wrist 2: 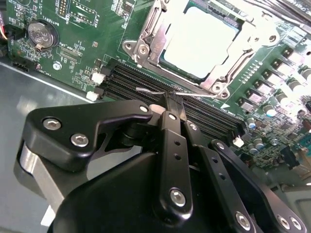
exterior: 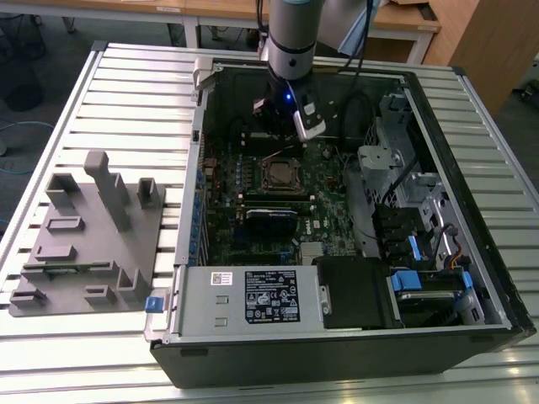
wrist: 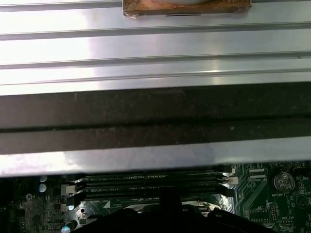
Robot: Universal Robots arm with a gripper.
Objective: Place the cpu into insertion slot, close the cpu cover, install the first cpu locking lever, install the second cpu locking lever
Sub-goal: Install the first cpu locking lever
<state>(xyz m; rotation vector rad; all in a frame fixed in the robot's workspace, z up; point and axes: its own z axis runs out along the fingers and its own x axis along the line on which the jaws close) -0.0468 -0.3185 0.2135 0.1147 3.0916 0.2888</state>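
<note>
The cpu (wrist 2: pixel 200 41) lay flat in the insertion slot (exterior: pixel 280 175) on the motherboard (wrist 2: pixel 73 58), with the silver cpu cover (wrist 2: pixel 148 29) down around its pale face. In the second wrist view the gripper (wrist 2: pixel 172 103) hung just beside the socket, over the black memory slots (wrist 2: pixel 121 77). Its jaws were drawn together, their tips at the end of a thin silver locking lever (wrist 2: pixel 148 90); whether they pinched it could not be told. The open computer case (exterior: pixel 337 345) sat on the slatted surface (exterior: pixel 101 93).

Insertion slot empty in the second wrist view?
No, the cpu sits in it, its pale silver face framed by the cpu cover.
</note>
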